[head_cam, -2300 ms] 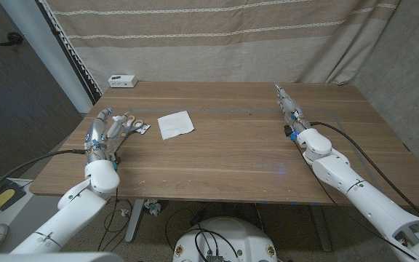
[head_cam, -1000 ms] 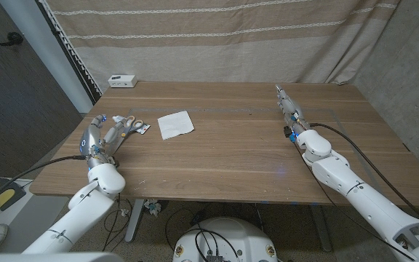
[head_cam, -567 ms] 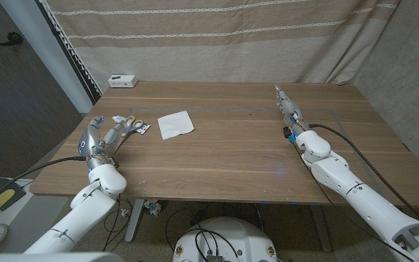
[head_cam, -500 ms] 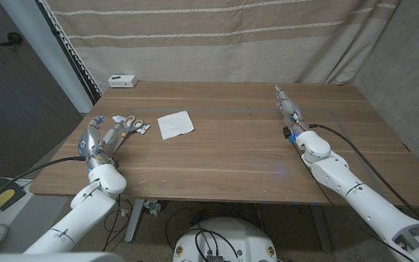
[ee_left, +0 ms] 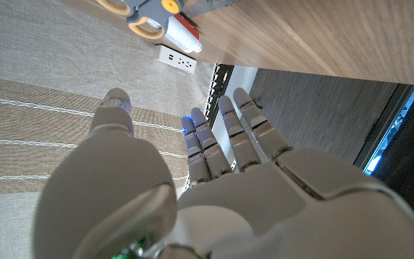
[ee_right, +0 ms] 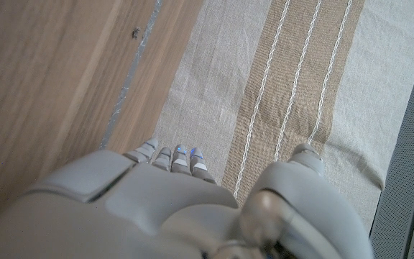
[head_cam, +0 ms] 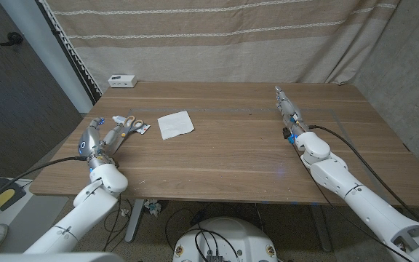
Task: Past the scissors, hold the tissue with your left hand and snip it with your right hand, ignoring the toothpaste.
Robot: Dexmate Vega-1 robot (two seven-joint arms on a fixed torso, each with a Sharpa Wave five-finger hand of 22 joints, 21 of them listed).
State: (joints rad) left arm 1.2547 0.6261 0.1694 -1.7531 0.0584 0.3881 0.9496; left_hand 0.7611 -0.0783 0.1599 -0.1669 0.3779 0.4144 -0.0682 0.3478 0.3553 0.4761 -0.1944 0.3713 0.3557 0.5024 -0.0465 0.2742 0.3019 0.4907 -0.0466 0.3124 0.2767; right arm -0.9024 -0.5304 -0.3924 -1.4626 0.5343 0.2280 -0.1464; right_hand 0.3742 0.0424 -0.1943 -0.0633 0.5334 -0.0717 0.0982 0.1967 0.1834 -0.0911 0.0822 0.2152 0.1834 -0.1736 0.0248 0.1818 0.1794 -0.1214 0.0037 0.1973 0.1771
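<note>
A wooden table (head_cam: 231, 156) stands before a striped beige curtain (head_cam: 217, 36).

Wooden table (head_cam: 238, 145) bears tissue (head_cam: 175, 124), scissors (head_cam: 134, 124), toothpaste (head_cam: 123, 119).

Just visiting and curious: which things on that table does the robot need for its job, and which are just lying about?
For the job:
scissors
tissue
left robot hand
right robot hand

Just lying about:
toothpaste
white power strip

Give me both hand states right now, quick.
Left hand: open, holding nothing, fingers spread near the scissors.
Right hand: open, fingers straight, holding nothing.
</note>
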